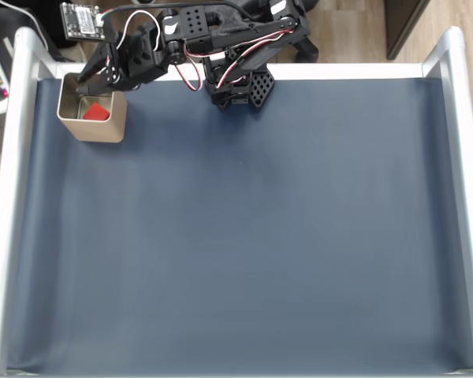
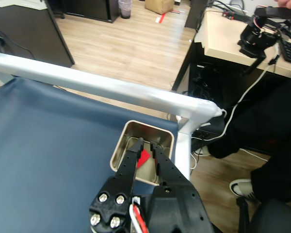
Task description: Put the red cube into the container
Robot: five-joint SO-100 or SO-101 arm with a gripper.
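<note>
The container (image 1: 102,130) is a square silvery-beige tin in the far left corner of the blue mat. The red cube (image 1: 97,112) lies tilted inside it, on the bottom. My gripper (image 1: 83,83) hangs over the tin's far left rim. In the wrist view the gripper (image 2: 146,144) points down into the container (image 2: 120,145), its black fingers (image 2: 136,155) a narrow gap apart. The red cube (image 2: 144,158) shows through that gap, below the tips and not clamped.
A silver frame rail (image 1: 12,197) borders the dark blue mat (image 1: 244,236) on all sides, close behind and beside the tin. The arm's base (image 1: 240,83) stands at the far edge. In the wrist view, a desk (image 2: 233,43) and a person's shoe (image 2: 242,187) lie beyond the rail.
</note>
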